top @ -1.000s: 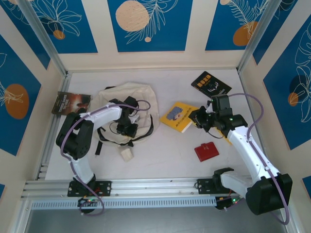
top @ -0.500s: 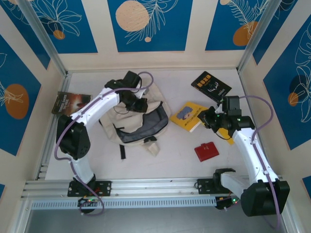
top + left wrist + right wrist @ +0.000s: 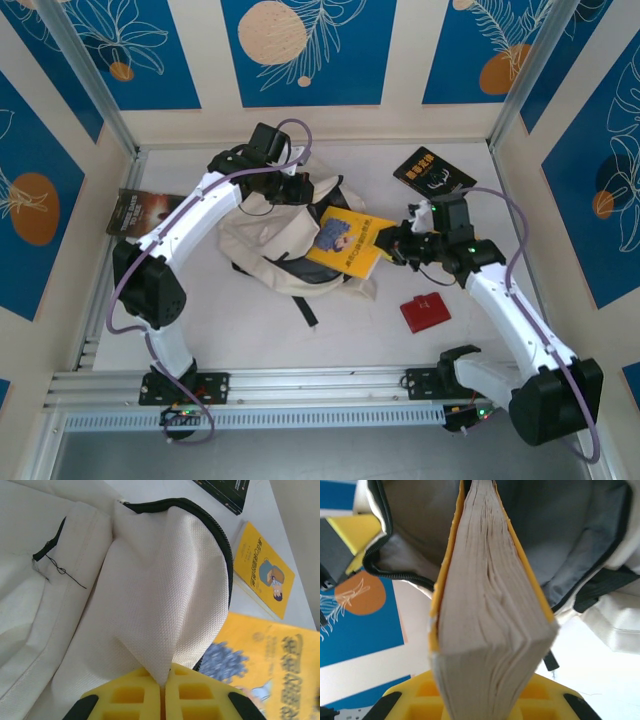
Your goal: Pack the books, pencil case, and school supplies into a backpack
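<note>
**Yellow book held at the mouth of an open backpack**

The cream-white backpack (image 3: 262, 232) lies on the left half of the table (image 3: 350, 335), with its zipped mouth gaping to show grey lining. The left gripper (image 3: 162, 692) is clamped tight on a fold of cream fabric by the zip rim, at the bag's far side. The right gripper (image 3: 480, 700) is closed across the near end of the yellow book (image 3: 345, 243). That book is tilted, blue cartoon upward, with its far end over the bag's opening.

The black book (image 3: 433, 173) with orange-yellow lettering lies flat at the far right, well apart from the bag. The dark brown book (image 3: 140, 212) lies flat at the table's left edge. The left wrist view shows a second yellow book (image 3: 262, 570) flat on the table beyond the bag. A small red flat object (image 3: 425, 312) rests toward the front, beside the right arm.
</note>
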You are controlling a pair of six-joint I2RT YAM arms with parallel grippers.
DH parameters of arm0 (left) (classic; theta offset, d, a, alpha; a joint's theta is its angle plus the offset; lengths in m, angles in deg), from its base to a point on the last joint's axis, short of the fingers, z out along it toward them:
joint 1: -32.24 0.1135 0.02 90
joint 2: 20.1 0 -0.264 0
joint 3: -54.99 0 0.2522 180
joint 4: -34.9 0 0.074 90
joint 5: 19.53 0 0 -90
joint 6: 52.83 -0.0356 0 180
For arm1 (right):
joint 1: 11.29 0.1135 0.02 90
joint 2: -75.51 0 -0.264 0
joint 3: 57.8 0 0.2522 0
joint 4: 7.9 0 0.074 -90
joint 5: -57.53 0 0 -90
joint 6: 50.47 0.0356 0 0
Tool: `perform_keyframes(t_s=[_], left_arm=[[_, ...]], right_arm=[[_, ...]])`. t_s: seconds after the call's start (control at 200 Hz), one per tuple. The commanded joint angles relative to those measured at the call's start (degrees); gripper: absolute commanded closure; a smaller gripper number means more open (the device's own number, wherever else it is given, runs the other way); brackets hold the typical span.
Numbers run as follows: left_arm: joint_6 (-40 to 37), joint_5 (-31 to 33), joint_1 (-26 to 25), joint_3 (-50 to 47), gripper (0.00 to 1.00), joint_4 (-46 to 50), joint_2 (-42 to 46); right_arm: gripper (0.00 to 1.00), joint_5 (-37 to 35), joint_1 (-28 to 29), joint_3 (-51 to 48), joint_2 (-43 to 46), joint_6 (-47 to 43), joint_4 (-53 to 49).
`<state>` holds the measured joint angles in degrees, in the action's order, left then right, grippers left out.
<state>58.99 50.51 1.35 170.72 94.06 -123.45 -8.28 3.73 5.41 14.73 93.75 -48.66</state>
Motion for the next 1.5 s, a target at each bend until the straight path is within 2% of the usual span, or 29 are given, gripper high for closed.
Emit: perform_keyframes(t_s=[0.0,0.11,0.245,0.44,0.68,0.88,1.135,1.25,1.29,1.435,1.45,1.495], left_arm=[[0.57,-3.83,-0.49,2.43,0.92,-2.39,0.23],[1.83,-6.19,-0.54,2.79,0.93,-3.27,0.04],[1.95,-6.85,-0.57,4.54,0.93,-2.26,-0.87],[2.99,-6.49,-0.53,4.67,0.93,-3.11,-1.24],[5.32,-5.55,-0.54,5.6,0.94,-4.75,-2.02],[7.17,-7.47,-0.43,6.49,0.93,-6.29,-2.21],[7.44,-10.01,-0.31,6.4,0.94,-7.07,-1.94],[7.4,-9.62,-0.27,6.13,0.94,-6.89,-2.11],[7.43,-9.43,-0.16,6.04,0.94,-6.82,-2.25],[6.84,-8.77,0.19,5.61,0.94,-6.9,-2.97],[6.79,-8.96,0.25,5.57,0.94,-7.02,-3.04],[6.78,-9.74,0.51,5.26,0.93,-7.54,-3.25]], right_arm=[[1.0,-0.23,2.02,0.21,-3.73,2.16,12.86],[1.0,-1.65,2.97,-0.49,-8.47,5.42,23.53],[1.0,-5.93,4.26,2.4,-14.89,5.41,28.25],[1.0,-4.86,6.5,5.04,-25.77,9.6,39.32],[1.0,-8.44,9.74,8.25,-37.08,13.94,49.56],[1.0,-12.11,11.69,11.22,-42.82,17.91,51.08],[1.0,-11.07,12.48,15.46,-50.25,19.16,51.18],[0.89,-10.44,12.1,16.11,-51.57,19.04,49.52],[0.83,-9.96,11.68,15.84,-51.37,19.25,48.9],[0.45,-10.28,9.98,12.49,-45.98,16.41,43.61],[0.39,-10.49,9.69,12.03,-44.79,15.73,42.15],[0.33,-10.68,9.16,11.01,-42.11,13.63,38.88]])
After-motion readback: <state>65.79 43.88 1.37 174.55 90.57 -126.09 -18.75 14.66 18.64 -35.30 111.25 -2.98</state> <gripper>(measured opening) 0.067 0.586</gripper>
